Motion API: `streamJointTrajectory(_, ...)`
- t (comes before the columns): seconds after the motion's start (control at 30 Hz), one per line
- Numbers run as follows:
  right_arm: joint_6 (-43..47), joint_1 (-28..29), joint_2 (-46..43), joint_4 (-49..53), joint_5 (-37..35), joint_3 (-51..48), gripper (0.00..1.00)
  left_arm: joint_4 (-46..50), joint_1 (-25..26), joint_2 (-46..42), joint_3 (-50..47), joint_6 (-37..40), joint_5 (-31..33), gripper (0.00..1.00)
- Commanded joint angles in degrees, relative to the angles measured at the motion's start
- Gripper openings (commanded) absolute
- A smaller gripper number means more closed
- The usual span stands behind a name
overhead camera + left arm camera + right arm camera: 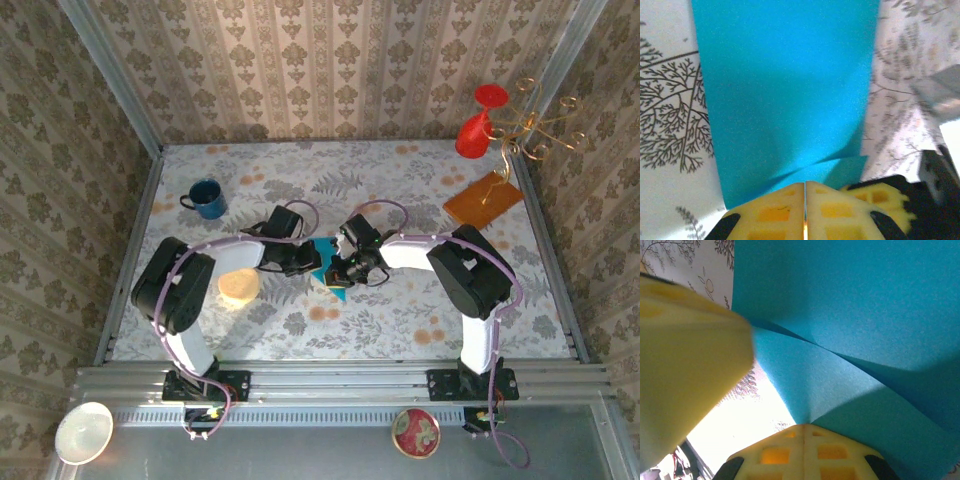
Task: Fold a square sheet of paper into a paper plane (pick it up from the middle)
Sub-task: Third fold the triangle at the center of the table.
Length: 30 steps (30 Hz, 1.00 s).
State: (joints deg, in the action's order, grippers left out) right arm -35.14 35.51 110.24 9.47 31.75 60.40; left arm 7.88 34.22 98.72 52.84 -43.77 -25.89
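Observation:
The square sheet of paper (328,281) is teal-blue and partly folded, lying on the middle of the table between both grippers. In the left wrist view the sheet (785,90) lies wide in front, with a raised crease running into my left gripper (805,186), whose yellow fingers are shut on its near edge. The right wrist view has the paper (850,315) bent into two sloping flaps that meet at my right gripper (803,428), shut on the fold. Seen from the top, the left gripper (311,263) and right gripper (338,268) are almost touching.
A blue mug (206,198) stands at the back left and a pale orange round thing (239,286) lies by the left arm. An orange-brown sheet (484,198), a red vase (478,126) and a gold wire stand (541,131) occupy the back right.

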Motion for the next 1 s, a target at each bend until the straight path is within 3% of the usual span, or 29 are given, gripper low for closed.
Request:
streamJointTrajectory(0.0,0.86,0.24,2.03,4.04,-3.52,-0.81,0.06,-1.09,0.32,-2.06,-3.24,-0.48,0.31,0.1)
streamJointTrajectory(0.37,0.81,0.18,2.46,3.81,-3.24,-0.81,0.05,-5.95,0.68,1.77,-4.9,-2.75,-2.96,0.1)
streamJointTrajectory(0.7,2.27,-0.6,-1.42,4.13,-1.58,-4.81,0.06,2.95,-0.89,4.11,-4.76,-4.22,4.03,0.07)
streamJointTrajectory(0.97,4.27,-1.45,-9.47,7.58,0.07,-14.43,0.07,4.42,-1.0,4.58,-4.0,-3.52,4.05,0.07)
